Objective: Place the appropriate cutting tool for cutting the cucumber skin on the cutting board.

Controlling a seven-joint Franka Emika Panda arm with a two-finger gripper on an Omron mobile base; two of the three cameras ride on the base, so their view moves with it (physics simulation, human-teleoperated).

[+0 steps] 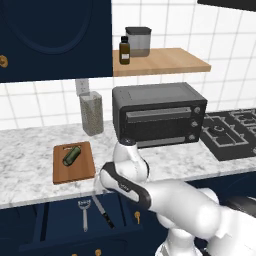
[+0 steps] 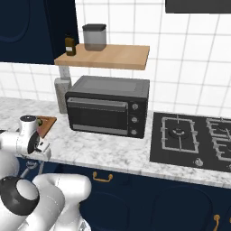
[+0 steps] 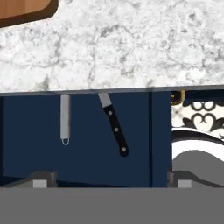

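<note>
The gripper looks down over the front edge of the marble tabletop, and its two dark fingers stand wide apart at the bottom corners of the hand view, spread and grasping nothing, touching nothing. Between them lies the inside of an open dark blue drawer.

In that drawer the peeler shows as a slim, straight grey metal handle with a small loop at its near end; its head is hidden under the tabletop's edge in the hand view. In the left base view the peeler lies in the drawer below the tabletop's front edge, forked head toward the tabletop, handle pointing outward. Just beside it, apart from it, lies the knife, black-handled with a silver blade, set at a slant; the left base view shows the knife to the right of the peeler.

The cutting board, reddish-brown with rounded corners, rests on the tabletop directly above the drawer, and a corner of the cutting board shows at the upper left of the hand view. The cucumber, short and dark green, lies on the board at an angle. Behind the board stands a tall clear jar, and to the right a black toaster oven.
</note>
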